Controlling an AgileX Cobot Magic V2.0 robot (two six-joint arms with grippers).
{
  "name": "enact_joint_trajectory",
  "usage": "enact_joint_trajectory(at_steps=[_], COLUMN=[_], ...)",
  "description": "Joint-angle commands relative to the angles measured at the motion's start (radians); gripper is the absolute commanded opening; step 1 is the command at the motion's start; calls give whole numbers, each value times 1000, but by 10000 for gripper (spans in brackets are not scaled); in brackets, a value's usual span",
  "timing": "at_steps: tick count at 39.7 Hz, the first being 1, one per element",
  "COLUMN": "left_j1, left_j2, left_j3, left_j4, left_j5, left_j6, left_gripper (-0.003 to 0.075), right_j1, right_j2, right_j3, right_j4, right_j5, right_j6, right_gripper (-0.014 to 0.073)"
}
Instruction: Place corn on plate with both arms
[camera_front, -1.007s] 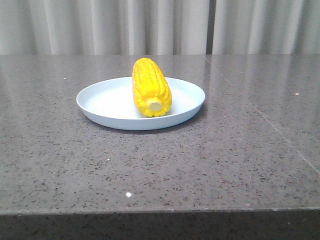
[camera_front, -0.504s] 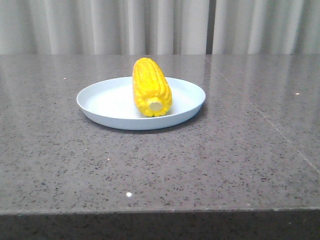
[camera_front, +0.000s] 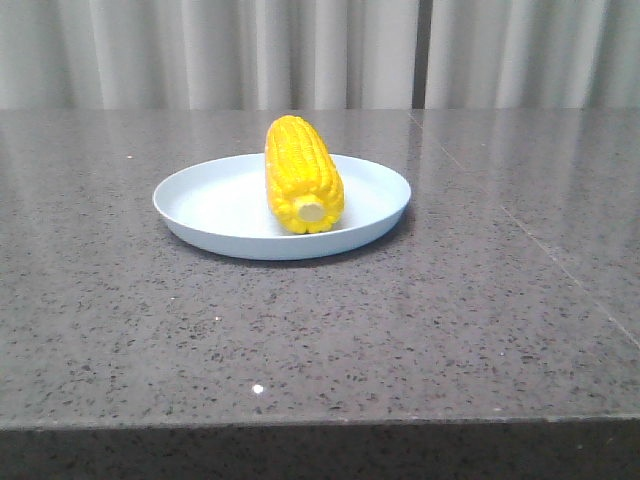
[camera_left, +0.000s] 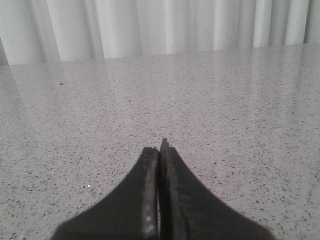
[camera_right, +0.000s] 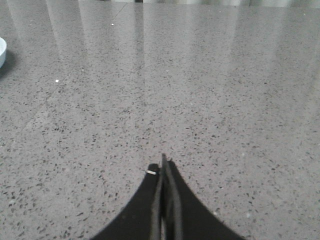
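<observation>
both sets of jaws are clenched with nothing between them: the left gripper (camera_left: 161, 150) shows its two dark fingers pressed flat together over bare stone, and the right gripper (camera_right: 163, 167) is pinched to a thin point the same way. neither arm appears in the front view.

on the table sits the plate (camera_front: 215, 200), pale blue, round and shallow, with a low rim. the corn (camera_front: 301, 173) lies inside it, a little right of the plate's centre, resting on the plate floor with its length running front to back. its pale stub end faces the camera and sits just inside the near rim; its tapered tip points toward the far side. the left part of the plate is bare. a sliver of the plate's rim (camera_right: 2, 50) shows at the edge of the right wrist view, well apart from that gripper.

the table (camera_front: 420, 320) is dark grey speckled stone, glossy, with soft reflections and a thin seam running across its right side. its front edge shows at the bottom of the front view. behind the table hangs a pale pleated curtain (camera_front: 330, 50).
</observation>
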Motion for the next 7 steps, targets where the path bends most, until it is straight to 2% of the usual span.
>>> enact_joint_trajectory(at_steps=[1, 7], left_j1=[1, 1], left_j2=[-21, -21], left_j3=[3, 3], left_j4=[-7, -7], left_j5=[-85, -85], left_j6=[-1, -1], left_gripper=[-20, -20], right_j1=[-5, -5], right_j2=[-18, -18], right_j3=[-4, -4], right_j4=[-5, -5], right_j5=[-80, -80], right_j6=[-13, -13], right_gripper=[-69, -69])
